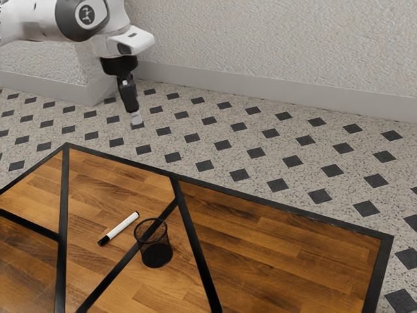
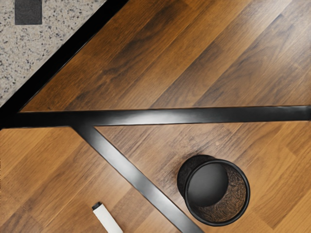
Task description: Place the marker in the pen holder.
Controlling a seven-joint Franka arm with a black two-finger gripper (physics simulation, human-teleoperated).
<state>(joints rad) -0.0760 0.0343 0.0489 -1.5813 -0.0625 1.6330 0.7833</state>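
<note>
Jaws: While my black hand (image 1: pixel 135 119) hangs well apart from the marker, higher than the desk, I cannot tell whether my jaws are spread or pressed together.
Marker: the slim white marker with black ends (image 1: pixel 120 227) lies flat on the desk, outside the pen holder. Its longer black end is turned away from the holder; the short black end shows in my wrist view too.
Pen holder: the round black mesh pen holder (image 1: pixel 154 244) stands upright near the marker, its open mouth facing up. I can see down into it from my wrist.
Desk: the brown wood-plank desk with black edging (image 1: pixel 280 241) carries both things, in from its far edge, between its far corner and the corner at the exterior view's right. Of the two, the marker lies closer to the far corner.
Strips: a slanting black inlaid strip (image 2: pixel 135 177) runs between marker and holder, the holder just beside it. It meets a longer black inlaid strip (image 2: pixel 170 115) that starts at the far edge; the holder stands between the two.
Floor: speckled pale floor with dark squares (image 1: pixel 260 137) lies beyond the far edge.
</note>
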